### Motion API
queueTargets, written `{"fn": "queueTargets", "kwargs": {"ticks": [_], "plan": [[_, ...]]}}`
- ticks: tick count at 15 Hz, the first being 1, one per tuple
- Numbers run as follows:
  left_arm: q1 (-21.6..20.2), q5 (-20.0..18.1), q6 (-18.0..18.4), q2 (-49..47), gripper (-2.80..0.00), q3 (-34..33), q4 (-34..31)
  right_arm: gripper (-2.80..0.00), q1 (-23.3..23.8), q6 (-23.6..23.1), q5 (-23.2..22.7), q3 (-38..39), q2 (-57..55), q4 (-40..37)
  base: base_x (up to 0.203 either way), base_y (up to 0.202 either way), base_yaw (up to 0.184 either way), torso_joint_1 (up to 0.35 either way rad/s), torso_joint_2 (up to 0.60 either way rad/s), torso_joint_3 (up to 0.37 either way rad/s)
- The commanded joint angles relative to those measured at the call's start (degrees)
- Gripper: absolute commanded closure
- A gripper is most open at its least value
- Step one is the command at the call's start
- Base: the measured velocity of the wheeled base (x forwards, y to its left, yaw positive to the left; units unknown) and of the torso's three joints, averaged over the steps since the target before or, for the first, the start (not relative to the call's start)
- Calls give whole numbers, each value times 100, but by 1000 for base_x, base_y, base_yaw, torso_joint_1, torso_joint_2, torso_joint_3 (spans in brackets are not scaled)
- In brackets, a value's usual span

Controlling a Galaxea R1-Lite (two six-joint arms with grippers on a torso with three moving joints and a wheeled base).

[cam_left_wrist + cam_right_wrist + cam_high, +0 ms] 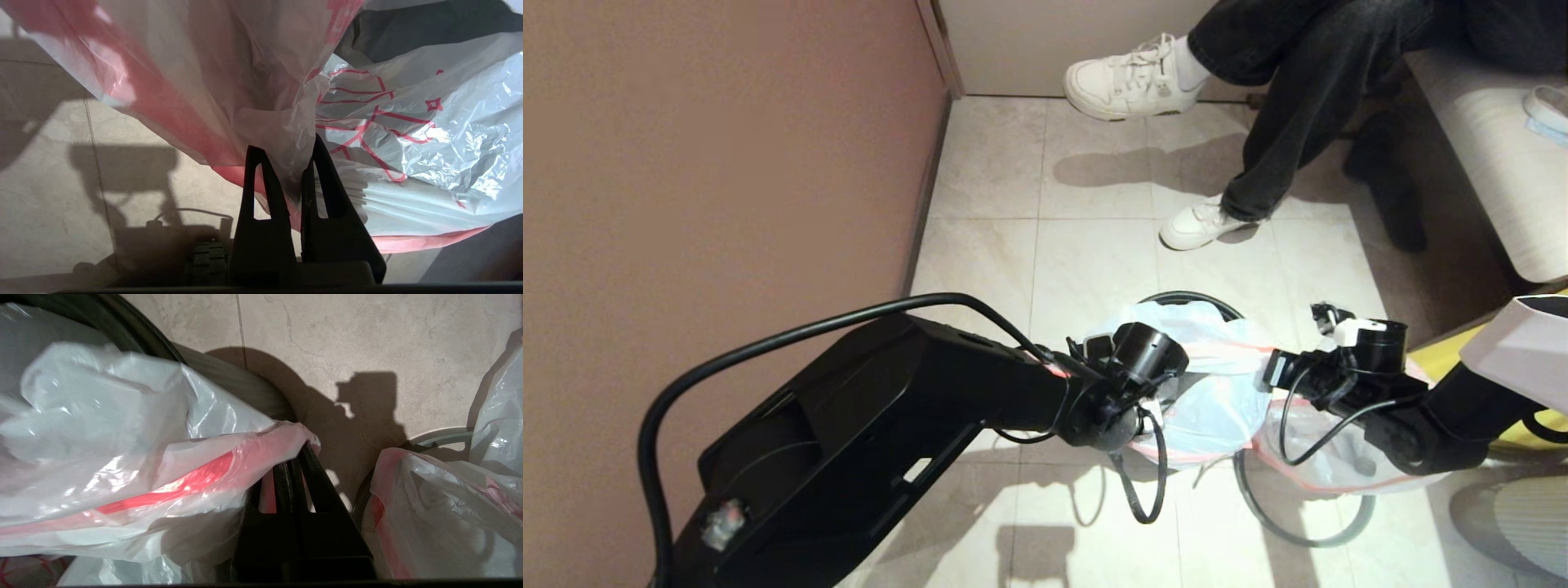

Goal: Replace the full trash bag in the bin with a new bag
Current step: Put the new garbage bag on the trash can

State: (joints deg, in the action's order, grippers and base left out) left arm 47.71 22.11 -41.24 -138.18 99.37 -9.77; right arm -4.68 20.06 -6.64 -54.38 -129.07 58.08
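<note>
The new bag (pixel 1217 392), thin whitish film with a pink-red edge, is stretched between both grippers over the bin (pixel 1188 296), a round dark tub on the tiled floor. My left gripper (pixel 286 143) is shut on a fold of this film; the bag's red print (pixel 367 122) shows beside it. My right gripper (pixel 296 455) is shut on the pink-red edge of the new bag (pixel 122 437), next to the bin's dark wall (pixel 122 326). The full trash bag (pixel 1339 469) lies on the floor to the right of the bin, under my right arm, with white shapes inside.
A thin grey hoop (pixel 1298 535) lies on the floor around the full bag. A seated person's legs and white shoes (pixel 1196 224) are just beyond the bin. A brown wall (pixel 727 163) stands on the left, and a pale seat (pixel 1503 163) is at the right.
</note>
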Motion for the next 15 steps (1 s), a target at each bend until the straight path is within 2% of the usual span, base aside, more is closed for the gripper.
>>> {"fn": "queueTargets", "kwargs": {"ticks": [1,4,7,11,14,15], "plan": [[18,4,-16,-16,0,-13,-15,0,11,167,-21,11,237,37,0,0,0,0,0,0],[171,-12,30,-12,0,-97,-21,0,37,343,-35,7,414,29,0,0,0,0,0,0],[221,-351,230,7,0,-137,-16,0,30,349,-205,45,444,-23,0,0,0,0,0,0],[103,-328,342,-7,0,-95,17,0,31,316,-425,35,567,-420,0,0,0,0,0,0],[-20,-19,340,-56,0,102,33,0,42,332,-425,55,839,-441,0,0,0,0,0,0],[-80,287,331,-129,0,264,56,0,40,331,-418,58,1033,-493,0,0,0,0,0,0]]}}
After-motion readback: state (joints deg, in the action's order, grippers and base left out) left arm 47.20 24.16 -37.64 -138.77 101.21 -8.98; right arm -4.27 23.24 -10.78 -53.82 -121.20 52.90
